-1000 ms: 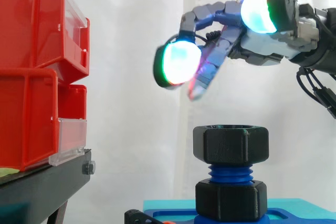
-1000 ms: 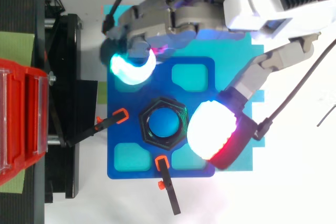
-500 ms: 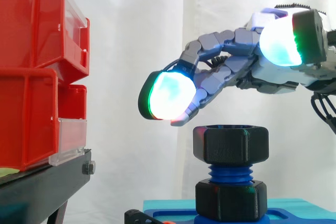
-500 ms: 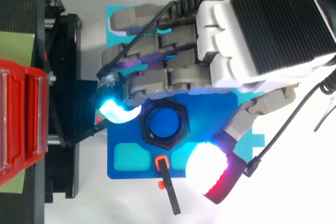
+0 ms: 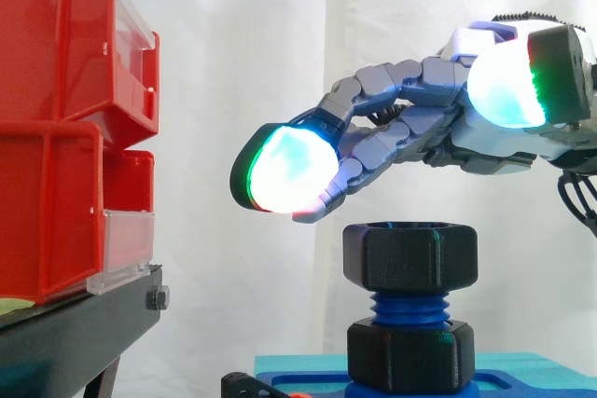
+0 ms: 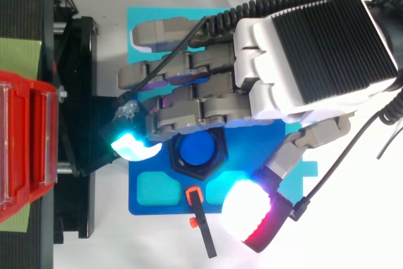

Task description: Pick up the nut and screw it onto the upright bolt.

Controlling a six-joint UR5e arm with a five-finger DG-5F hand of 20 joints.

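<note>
The hand (image 5: 466, 142) hangs over the black hexagonal nut (image 5: 410, 256) with its fingers (image 5: 373, 142) stretched out and relaxed, spread apart and gripping nothing. In the side view they reach toward 9 o'clock, and a strip of white curtain (image 5: 242, 44) shows between them and the nut's top face. The nut sits at 6 o'clock from the fingers, at the top of the upright blue bolt (image 5: 409, 306), whose threads show between it and a second black nut (image 5: 410, 353) lower down. From above, the fingers cover the nut's 12 o'clock edge, and the glowing thumb pad (image 6: 249, 209) lies at its 4 o'clock, apart from it. The bolt stands on a blue base plate (image 6: 141, 201). Red bins (image 5: 56, 118) stand at 9 o'clock.
</note>
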